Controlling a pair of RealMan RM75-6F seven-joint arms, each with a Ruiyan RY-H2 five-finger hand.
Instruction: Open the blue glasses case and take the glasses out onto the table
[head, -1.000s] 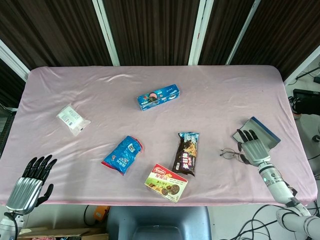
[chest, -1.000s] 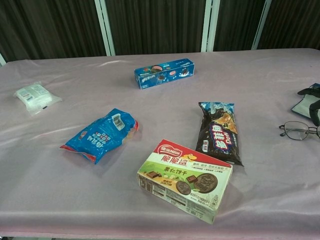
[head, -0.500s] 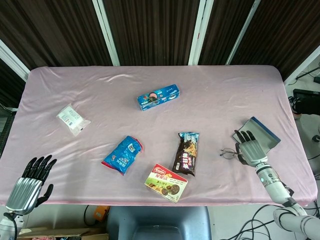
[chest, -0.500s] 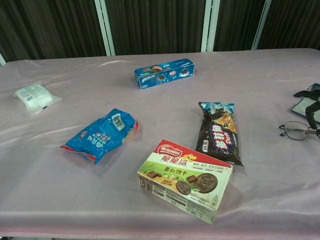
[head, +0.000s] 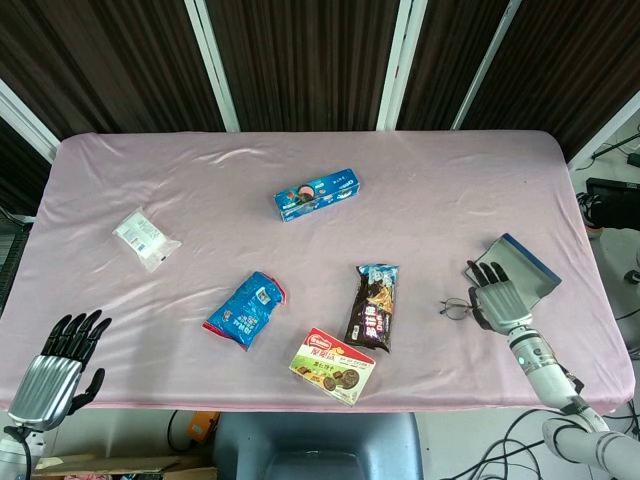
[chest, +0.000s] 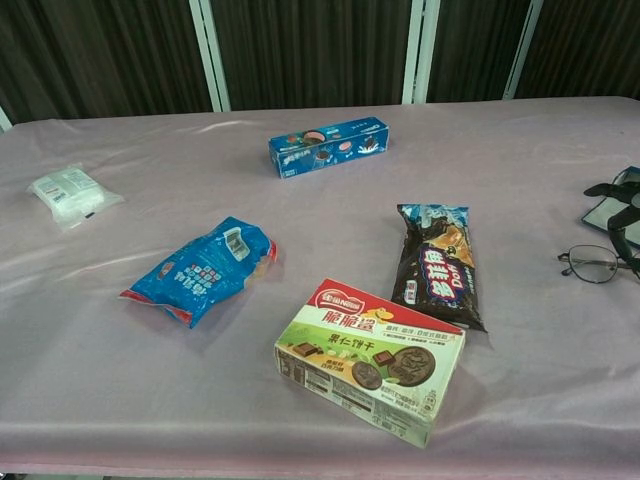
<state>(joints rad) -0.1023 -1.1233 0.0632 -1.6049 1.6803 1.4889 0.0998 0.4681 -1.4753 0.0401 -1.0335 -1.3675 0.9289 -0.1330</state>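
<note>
At the near table edge, the left hand (head: 55, 367) hovers off the corner with its fingers spread, holding nothing, while a green biscuit box (head: 333, 366) lies closest on the pink tablecloth (head: 430, 200). Toward the right edge, the right hand (head: 497, 297) lies flat with fingers apart, gripping nothing, its fingertips over the opened blue glasses case (head: 515, 266); the glasses (head: 456, 307) rest on the cloth just beside that hand. Farther back lie a dark snack packet (head: 373, 306), a blue pouch (head: 246, 308), a white packet (head: 144, 238) and a blue cookie box (head: 317, 194).
</note>
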